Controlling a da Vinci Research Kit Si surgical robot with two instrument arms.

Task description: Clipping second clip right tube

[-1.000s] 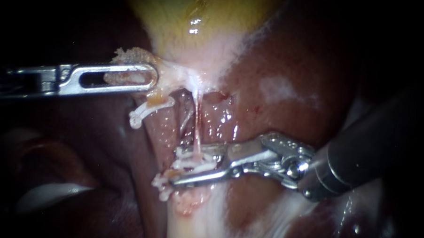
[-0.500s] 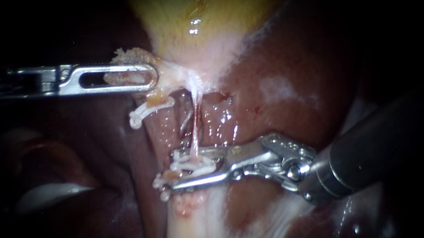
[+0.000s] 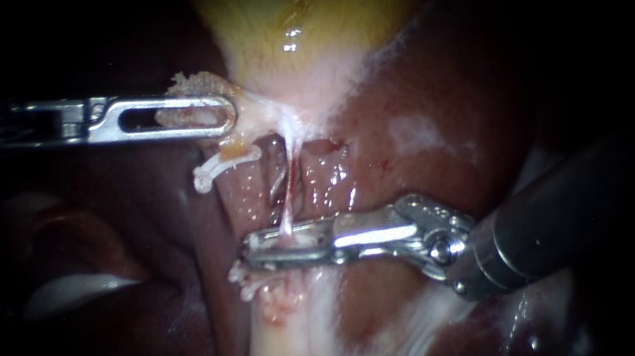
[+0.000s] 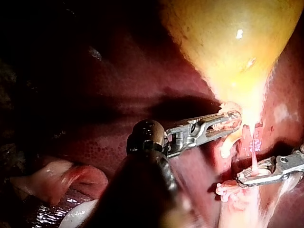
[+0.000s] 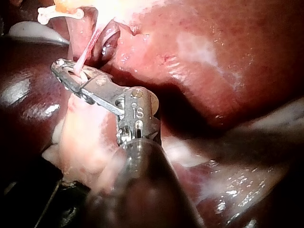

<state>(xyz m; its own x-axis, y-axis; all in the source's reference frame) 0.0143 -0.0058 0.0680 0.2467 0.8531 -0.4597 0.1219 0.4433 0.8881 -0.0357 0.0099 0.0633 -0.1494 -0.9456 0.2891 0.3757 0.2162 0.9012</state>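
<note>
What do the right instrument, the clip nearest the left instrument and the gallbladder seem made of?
Right instrument: polished metal, judging by bright silver glints. Clip: probably white plastic, matte and opaque. Gallbladder: soft wet tissue, yellowish with glossy highlights.

Count: 2 instruments, left instrument (image 3: 193,117) and right instrument (image 3: 280,241). 1 gallbladder (image 3: 294,29) at 12 o'clock, 1 liver (image 3: 433,97). 1 thin tube (image 3: 288,198) clearly visible. 3 white clips: upper clip (image 3: 219,167), middle clip (image 3: 291,240), lower clip (image 3: 247,285).

left instrument (image 3: 228,118): silver, slotted tip | right instrument (image 3: 259,243): silver hinged metal, rivet, dark shaft
</note>
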